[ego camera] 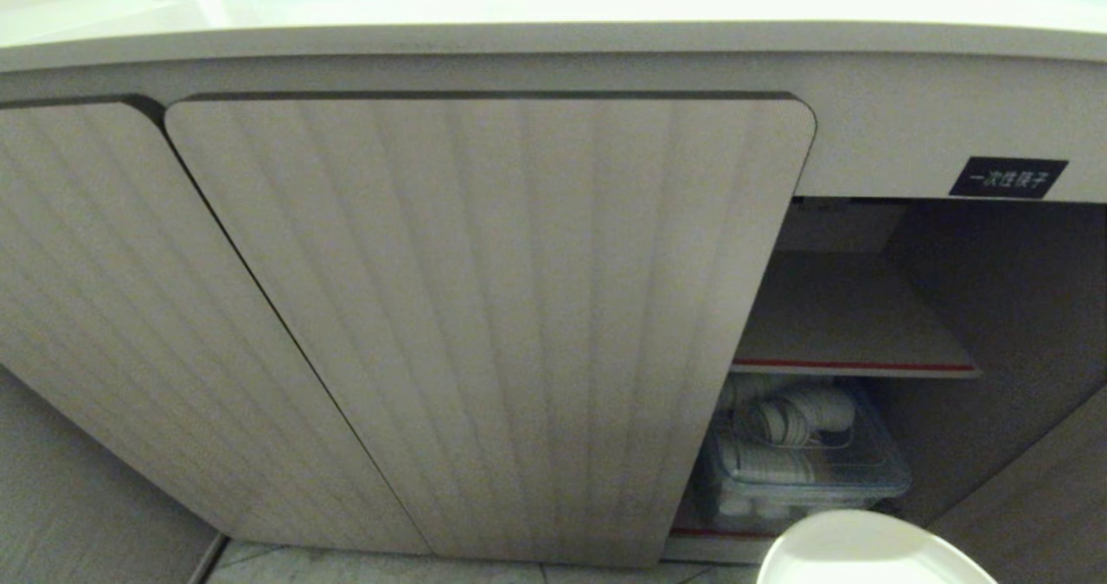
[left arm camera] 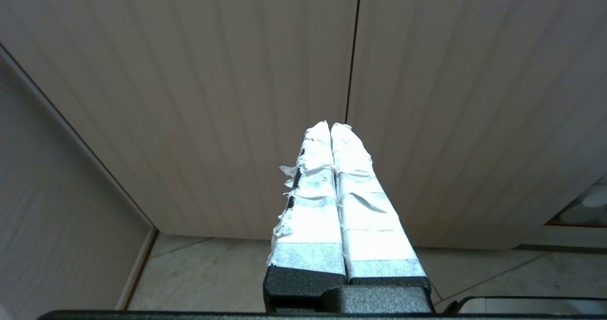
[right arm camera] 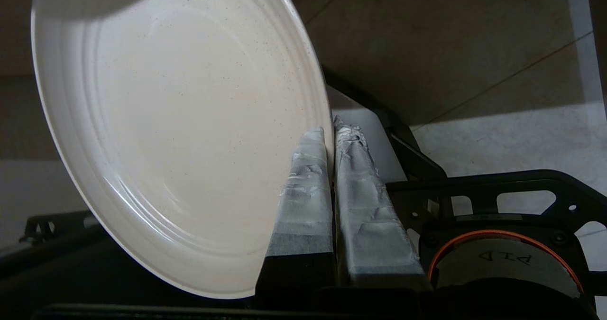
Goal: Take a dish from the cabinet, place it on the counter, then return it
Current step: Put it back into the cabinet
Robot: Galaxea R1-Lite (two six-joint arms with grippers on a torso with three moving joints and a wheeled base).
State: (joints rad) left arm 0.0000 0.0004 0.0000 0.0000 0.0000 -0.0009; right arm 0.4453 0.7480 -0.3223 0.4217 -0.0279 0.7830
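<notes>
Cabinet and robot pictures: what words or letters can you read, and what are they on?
"一次性筷子": white characters on the small black label on the cabinet.
"PID": dark letters, upside down in the right wrist view, on the orange-ringed round part beside the right gripper.
Nothing else readable.

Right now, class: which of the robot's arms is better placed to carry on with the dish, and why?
The right. The right gripper is shut on the dish rim; the left gripper is shut, empty, facing closed cabinet doors.
</notes>
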